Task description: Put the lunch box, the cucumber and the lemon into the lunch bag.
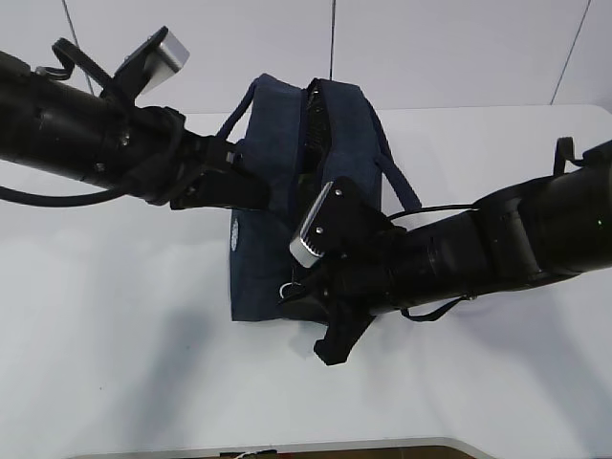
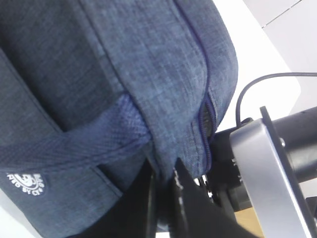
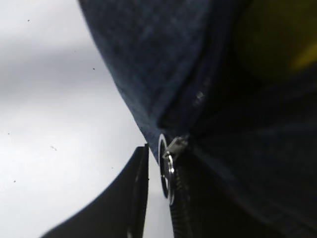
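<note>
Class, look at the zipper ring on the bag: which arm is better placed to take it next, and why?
Probably the right. Its end effector sits right beside the zipper ring, while the left end effector pinches the bag fabric at the side.

- Your way into the boxy dark navy fabric lunch bag [image 1: 277, 182] is only a narrow slit along its top.
- Both black arms crowd its sides.
- The white table [image 1: 115, 335] lies open to the front left.
</note>
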Controlling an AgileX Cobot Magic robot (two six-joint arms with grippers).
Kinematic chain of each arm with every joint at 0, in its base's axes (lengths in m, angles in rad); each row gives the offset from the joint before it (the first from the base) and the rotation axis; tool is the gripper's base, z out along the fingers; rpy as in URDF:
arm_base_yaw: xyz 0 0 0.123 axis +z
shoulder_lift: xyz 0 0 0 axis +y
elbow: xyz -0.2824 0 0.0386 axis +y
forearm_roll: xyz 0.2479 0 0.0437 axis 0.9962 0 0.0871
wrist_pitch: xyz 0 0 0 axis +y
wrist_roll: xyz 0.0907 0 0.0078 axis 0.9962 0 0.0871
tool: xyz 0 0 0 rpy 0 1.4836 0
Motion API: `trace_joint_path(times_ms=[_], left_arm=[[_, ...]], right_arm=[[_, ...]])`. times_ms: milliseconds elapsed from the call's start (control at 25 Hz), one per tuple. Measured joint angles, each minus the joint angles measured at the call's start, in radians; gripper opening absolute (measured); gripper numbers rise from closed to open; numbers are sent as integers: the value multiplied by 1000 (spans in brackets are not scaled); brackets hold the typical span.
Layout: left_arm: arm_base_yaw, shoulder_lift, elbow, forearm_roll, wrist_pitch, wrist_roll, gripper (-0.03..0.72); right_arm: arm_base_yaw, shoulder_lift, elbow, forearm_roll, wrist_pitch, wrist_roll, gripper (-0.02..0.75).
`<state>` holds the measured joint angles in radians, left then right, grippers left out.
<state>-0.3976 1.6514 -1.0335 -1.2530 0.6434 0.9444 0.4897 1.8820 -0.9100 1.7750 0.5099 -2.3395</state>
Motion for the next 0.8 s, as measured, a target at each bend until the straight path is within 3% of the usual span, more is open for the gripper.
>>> trace_joint_path(times_ms=[120,240,800], left_arm=[[0,0,0,0,0,0,-9],[0,0,0,0,0,0,-9],[0,0,0,0,0,0,-9]], right_arm=[[0,0,0,0,0,0,91],[0,0,0,0,0,2,7],[0,0,0,0,0,55,5]])
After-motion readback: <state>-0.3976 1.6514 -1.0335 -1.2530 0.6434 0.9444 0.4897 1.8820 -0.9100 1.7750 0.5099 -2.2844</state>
